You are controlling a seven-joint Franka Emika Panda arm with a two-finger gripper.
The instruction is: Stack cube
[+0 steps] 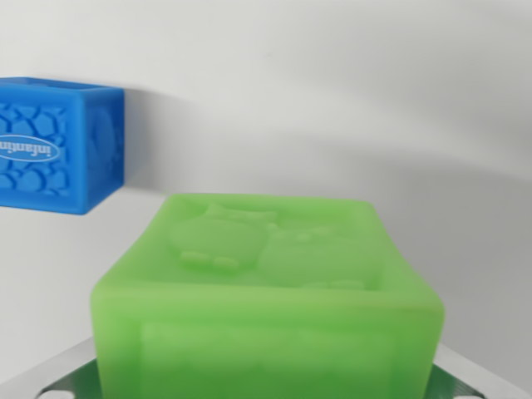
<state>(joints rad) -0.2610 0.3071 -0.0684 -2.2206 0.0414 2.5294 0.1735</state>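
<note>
Green cube close up, blue cube behind

The green cube [266,299] fills the lower middle, metal tool parts at either bottom corner; whether they pinch it cannot be told. The blue cube [58,143] sits on the white tabletop [357,108] at the wrist view's left.

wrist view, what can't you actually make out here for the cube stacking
- Fingers: only the tips show, at both bottom corners; the green cube fills the bottom and hides any grip, so open or shut is unknown.
- Green cube: its base is cut off by the bottom edge.
- Blue cube: cut by the wrist view's left edge; its raised lettering is partly lost.
- Metal plate: only the corners show.
</note>
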